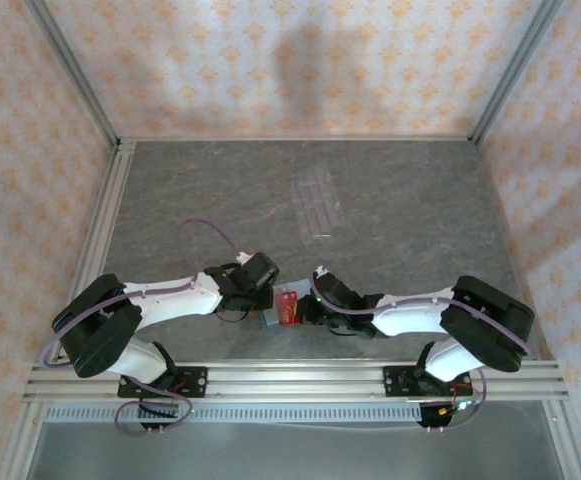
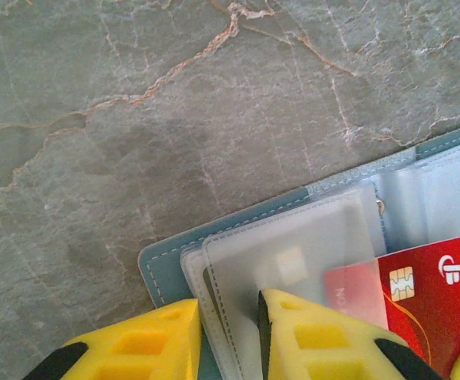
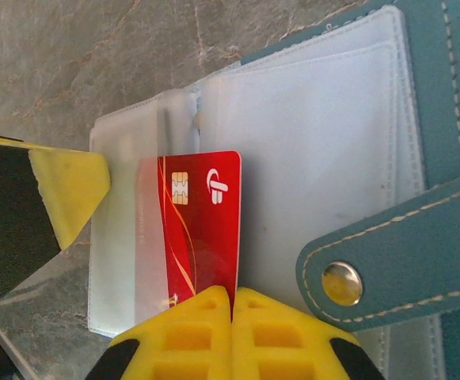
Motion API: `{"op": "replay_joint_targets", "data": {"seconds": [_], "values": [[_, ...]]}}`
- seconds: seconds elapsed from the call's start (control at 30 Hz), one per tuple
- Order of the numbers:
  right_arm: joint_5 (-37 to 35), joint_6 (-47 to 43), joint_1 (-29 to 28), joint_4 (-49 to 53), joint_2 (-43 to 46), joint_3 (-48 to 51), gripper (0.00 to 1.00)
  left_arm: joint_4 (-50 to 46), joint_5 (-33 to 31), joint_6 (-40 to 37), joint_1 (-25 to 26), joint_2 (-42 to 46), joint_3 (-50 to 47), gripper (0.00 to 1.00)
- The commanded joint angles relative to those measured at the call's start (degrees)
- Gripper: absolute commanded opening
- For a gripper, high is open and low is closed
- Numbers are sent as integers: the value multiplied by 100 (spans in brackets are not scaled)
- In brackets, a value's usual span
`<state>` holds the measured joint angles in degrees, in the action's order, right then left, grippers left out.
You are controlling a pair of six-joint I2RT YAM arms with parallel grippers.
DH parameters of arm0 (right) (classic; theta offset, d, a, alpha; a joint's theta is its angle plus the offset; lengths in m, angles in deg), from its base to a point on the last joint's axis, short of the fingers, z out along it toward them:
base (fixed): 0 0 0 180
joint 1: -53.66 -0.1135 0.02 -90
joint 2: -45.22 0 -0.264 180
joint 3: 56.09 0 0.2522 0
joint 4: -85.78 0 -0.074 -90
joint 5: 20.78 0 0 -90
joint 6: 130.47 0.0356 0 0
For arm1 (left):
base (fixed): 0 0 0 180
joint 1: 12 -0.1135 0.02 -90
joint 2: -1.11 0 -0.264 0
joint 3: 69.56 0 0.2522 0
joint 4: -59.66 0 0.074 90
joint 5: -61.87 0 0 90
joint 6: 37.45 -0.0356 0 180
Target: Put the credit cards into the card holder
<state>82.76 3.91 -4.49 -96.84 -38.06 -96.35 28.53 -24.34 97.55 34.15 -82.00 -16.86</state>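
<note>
The left pincer (image 2: 230, 307) has the clear sleeves (image 2: 293, 253) of the card holder (image 2: 214, 228) between its fingers. It does not seem to clamp them yet, but the frame edge cuts the fingers off, so the contact is hard to judge. Just right of it, the red credit card (image 3: 206, 229) sits partly inside a sleeve, its left part dim under the plastic. The right pincer (image 3: 232, 297) is closed on the card's near edge and hides it. The snap strap (image 3: 388, 261) lies right of this pincer.
</note>
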Motion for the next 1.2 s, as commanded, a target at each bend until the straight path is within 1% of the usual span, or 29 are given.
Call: {"op": "replay_joint_targets", "data": {"seconds": [0.0,0.47,0.87,1.17], "values": [[-217,-282,-10,711,7,-122,0,-409,-178,-14,46,-52,-9,26],[-88,-535,214,778,-353,-555,0,-435,-176,-22,45,-4,-9,26],[149,-578,208,392,-732,-690,0,-440,-177,-28,50,21,0,26],[166,-552,195,338,-739,-740,0,-391,-151,1,43,6,-41,26]]}}
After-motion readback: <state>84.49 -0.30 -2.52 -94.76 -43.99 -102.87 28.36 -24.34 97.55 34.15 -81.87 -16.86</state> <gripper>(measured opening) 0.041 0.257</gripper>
